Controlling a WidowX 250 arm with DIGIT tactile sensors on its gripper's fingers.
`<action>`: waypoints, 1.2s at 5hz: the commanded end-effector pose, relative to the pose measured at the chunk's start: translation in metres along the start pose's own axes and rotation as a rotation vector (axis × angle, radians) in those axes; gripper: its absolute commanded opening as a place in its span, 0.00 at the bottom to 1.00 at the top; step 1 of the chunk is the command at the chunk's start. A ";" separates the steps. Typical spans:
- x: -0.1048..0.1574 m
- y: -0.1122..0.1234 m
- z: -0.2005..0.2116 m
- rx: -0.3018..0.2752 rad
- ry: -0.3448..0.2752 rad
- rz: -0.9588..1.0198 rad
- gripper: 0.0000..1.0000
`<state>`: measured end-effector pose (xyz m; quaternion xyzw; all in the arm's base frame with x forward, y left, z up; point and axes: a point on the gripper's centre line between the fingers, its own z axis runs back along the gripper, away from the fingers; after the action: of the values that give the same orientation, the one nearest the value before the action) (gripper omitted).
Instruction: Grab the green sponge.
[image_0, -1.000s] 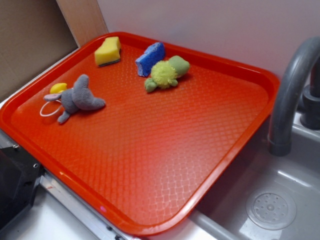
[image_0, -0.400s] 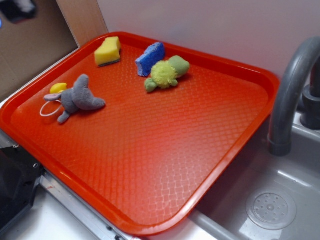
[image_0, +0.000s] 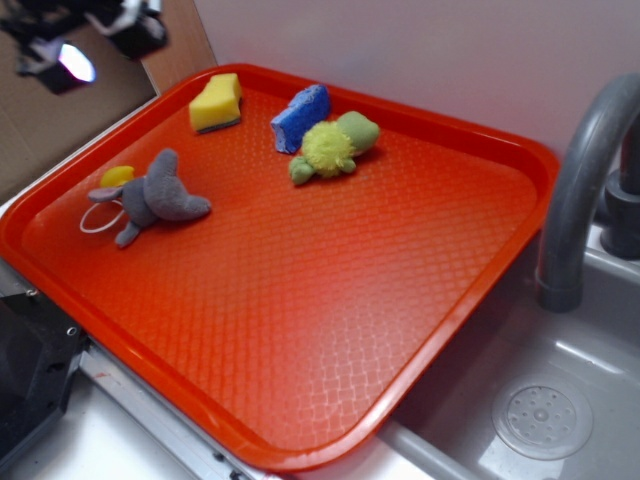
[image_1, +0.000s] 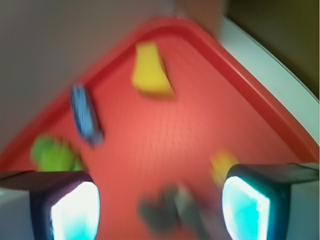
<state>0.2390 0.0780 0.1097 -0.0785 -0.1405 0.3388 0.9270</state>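
The green sponge (image_0: 216, 102), a yellow foam wedge with a thin dark layer along its bottom, lies in the far left corner of the red tray (image_0: 300, 420). My gripper (image_0: 98, 40) is a blur in the upper left of the exterior view, above and left of the tray and well apart from the sponge. In the blurred wrist view the sponge (image_1: 150, 71) shows ahead near the top, and the gripper (image_1: 160, 210) is open, its glowing pads (image_1: 75, 212) wide apart with nothing between them.
On the tray lie a blue sponge (image_0: 301, 116), a green plush toy with a fuzzy ball (image_0: 333, 146), and a grey plush elephant (image_0: 155, 197) beside a small yellow piece (image_0: 117, 176). A sink (image_0: 560, 400) and grey faucet (image_0: 585, 170) stand to the right.
My gripper has come into the exterior view at the upper left and moved right toward the tray. Nothing on the tray has moved.
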 end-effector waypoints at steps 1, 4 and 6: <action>0.069 -0.007 -0.043 0.030 -0.136 0.017 1.00; 0.080 -0.024 -0.094 0.014 -0.050 -0.074 1.00; 0.066 -0.026 -0.091 0.074 -0.044 -0.100 0.00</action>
<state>0.3260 0.0969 0.0239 -0.0275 -0.1241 0.3062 0.9434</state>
